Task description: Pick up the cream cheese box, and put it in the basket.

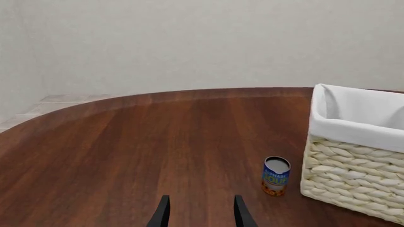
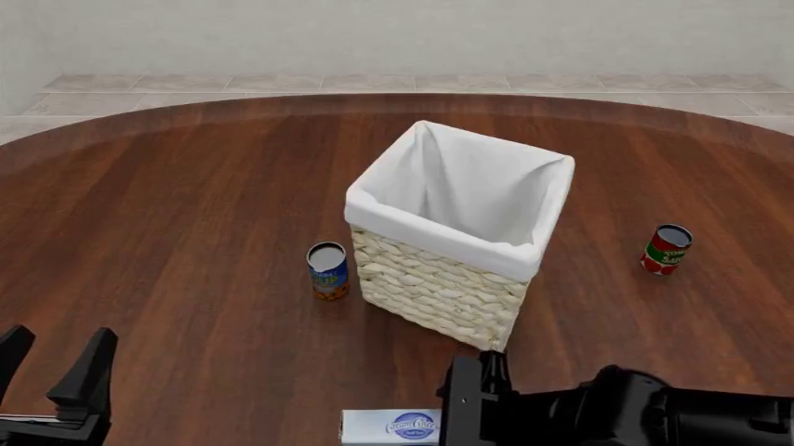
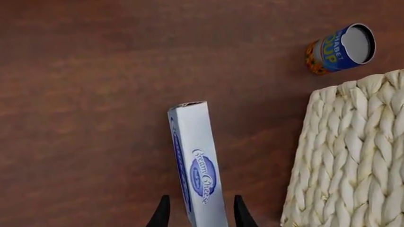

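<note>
The cream cheese box (image 2: 390,427), a flat pale carton with a blue oval logo, lies on the table at the near edge of the front view, in front of the basket (image 2: 434,288). In the right wrist view the box (image 3: 198,175) runs lengthwise between the fingers of my right gripper (image 3: 200,215), which stand open on either side of its near end; the basket's woven wall (image 3: 347,151) is beside it. My right gripper (image 2: 462,409) is at the box's right end. My left gripper (image 2: 52,358) is open and empty at the near left, and also shows in its wrist view (image 1: 200,215).
A blue can (image 2: 327,270) stands just left of the basket, also in the left wrist view (image 1: 275,176) and right wrist view (image 3: 341,49). A red can (image 2: 667,249) stands to the basket's right. The basket's side shows in the left wrist view (image 1: 353,184).
</note>
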`<control>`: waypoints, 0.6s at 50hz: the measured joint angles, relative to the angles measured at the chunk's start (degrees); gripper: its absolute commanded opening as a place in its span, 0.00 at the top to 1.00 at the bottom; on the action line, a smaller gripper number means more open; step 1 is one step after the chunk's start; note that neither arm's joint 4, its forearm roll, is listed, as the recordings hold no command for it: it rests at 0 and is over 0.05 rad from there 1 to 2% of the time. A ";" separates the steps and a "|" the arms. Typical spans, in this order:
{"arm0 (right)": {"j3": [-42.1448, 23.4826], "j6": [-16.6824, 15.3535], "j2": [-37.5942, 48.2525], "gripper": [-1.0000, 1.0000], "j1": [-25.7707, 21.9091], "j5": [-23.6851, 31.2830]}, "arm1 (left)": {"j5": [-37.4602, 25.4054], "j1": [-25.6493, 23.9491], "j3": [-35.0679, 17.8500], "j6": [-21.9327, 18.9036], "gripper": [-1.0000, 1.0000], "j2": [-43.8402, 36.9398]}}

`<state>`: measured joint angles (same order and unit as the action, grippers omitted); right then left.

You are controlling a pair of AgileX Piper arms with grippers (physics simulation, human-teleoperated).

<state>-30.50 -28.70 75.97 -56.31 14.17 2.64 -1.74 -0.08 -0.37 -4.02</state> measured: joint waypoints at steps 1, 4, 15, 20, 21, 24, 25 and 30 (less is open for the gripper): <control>0.03 0.00 0.09 0.00 0.04 -0.06 | 0.00 0.00 0.00 0.00 0.00 -0.01; 0.08 0.00 0.33 0.00 0.19 -0.23 | 0.01 0.02 0.00 -0.01 0.00 -0.04; 0.54 -0.27 1.13 0.00 1.16 -0.90 | 0.08 0.05 0.00 -0.05 0.00 -0.14; 0.93 -0.40 1.50 0.00 1.54 -1.34 | 0.17 0.05 0.00 -0.06 0.00 -0.23; 1.01 -0.39 1.57 0.00 1.58 -1.44 | 0.19 0.05 0.00 -0.06 0.00 -0.24; 1.25 -0.37 1.86 0.00 1.67 -1.77 | 0.23 0.05 0.00 -0.06 0.00 -0.29; 1.32 -0.35 1.96 0.00 1.68 -1.88 | 0.24 0.05 0.00 -0.06 0.00 -0.29; 1.69 -0.28 2.44 0.00 1.66 -2.39 | 0.22 0.05 0.00 -0.05 0.00 -0.27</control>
<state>-28.81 -28.98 78.42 -54.65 11.78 2.87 -1.69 -0.08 -0.42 -4.29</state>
